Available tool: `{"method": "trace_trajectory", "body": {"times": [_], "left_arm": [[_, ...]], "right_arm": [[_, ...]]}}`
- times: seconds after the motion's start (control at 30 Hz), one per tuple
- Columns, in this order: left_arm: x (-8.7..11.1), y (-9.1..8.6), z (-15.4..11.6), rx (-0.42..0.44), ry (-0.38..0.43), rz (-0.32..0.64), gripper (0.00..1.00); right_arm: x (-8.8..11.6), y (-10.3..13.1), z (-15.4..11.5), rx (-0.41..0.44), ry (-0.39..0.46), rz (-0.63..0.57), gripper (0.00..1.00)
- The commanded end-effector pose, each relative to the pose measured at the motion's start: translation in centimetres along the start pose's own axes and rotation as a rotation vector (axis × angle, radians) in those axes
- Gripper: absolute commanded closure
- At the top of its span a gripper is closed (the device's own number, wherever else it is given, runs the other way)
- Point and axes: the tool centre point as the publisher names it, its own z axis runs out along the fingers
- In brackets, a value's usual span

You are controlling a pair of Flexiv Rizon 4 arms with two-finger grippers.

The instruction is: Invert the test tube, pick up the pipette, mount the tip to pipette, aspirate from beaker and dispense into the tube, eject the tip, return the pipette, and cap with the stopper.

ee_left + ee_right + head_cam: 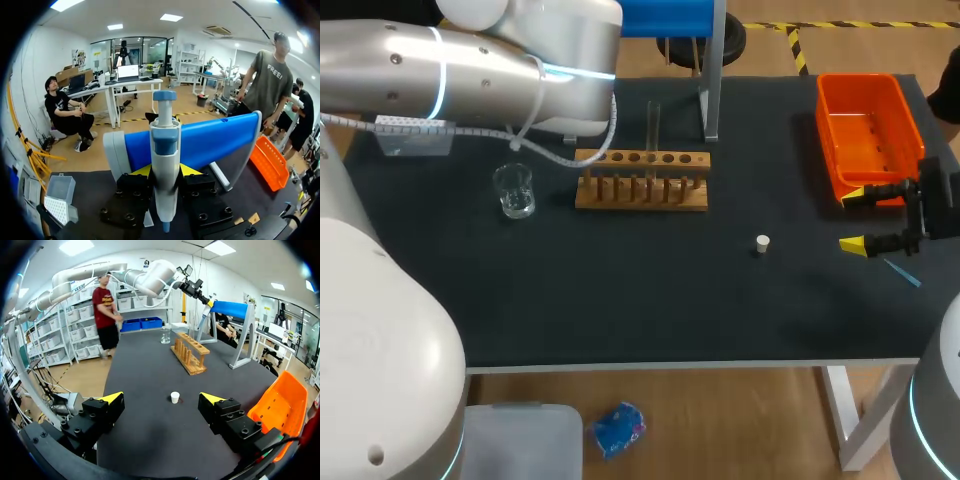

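Note:
My left gripper [165, 171] is shut on the white-and-blue pipette [165, 150], held upright against the blue pipette stand [215, 140]. In the head view the left arm [470, 70] hides that gripper. A clear test tube [653, 125] stands upright in the wooden rack [642, 180]. The glass beaker [514, 190] sits left of the rack. A white stopper [762, 243] lies on the mat, ahead of my open right gripper [161, 398], which is near the table's right edge [860, 220]. A small blue tip [902, 272] lies beside that gripper.
An orange bin [868, 130] stands at the back right, close to the right gripper. A tip box [57, 197] sits at the back left, partly under the left arm. The stand's metal post [715, 70] rises behind the rack.

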Motion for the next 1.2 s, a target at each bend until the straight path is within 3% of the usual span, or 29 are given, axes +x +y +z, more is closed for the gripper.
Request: {"method": "trace_trajectory", "body": {"times": [0.03, 0.33, 0.4, 0.43, 0.47, 0.5, 1.2], "left_arm": [[-0.1, -0.2, 0.1, -0.019, 0.001, -0.001, 1.0], [-0.1, 0.5, 0.3, -0.023, 0.007, -0.018, 1.0], [-0.1, 0.5, 0.3, -0.023, 0.007, -0.021, 0.42], [-0.1, 0.5, 0.3, -0.022, 0.009, -0.022, 0.2], [-0.1, 0.5, 0.3, -0.021, 0.006, -0.021, 0.16], [-0.1, 0.5, 0.3, -0.02, 0.006, -0.022, 0.0], [-0.1, 0.0, -2.6, 0.033, -0.004, -0.012, 0.0]], "right_arm": [[0.1, 0.0, -0.1, 0.002, -0.001, 0.0, 0.0], [0.1, 0.0, -0.1, 0.002, -0.001, 0.0, 0.0], [0.1, 0.0, -0.1, 0.002, -0.001, 0.0, 0.0], [0.1, 0.0, -0.1, 0.002, -0.001, 0.0, 0.0], [0.1, 0.0, -0.1, 0.002, -0.001, 0.0, 0.0], [0.1, 0.0, -0.1, 0.002, -0.001, 0.0, 0.0], [0.1, 0.0, -0.1, 0.002, -0.001, 0.0, 0.0]]}}
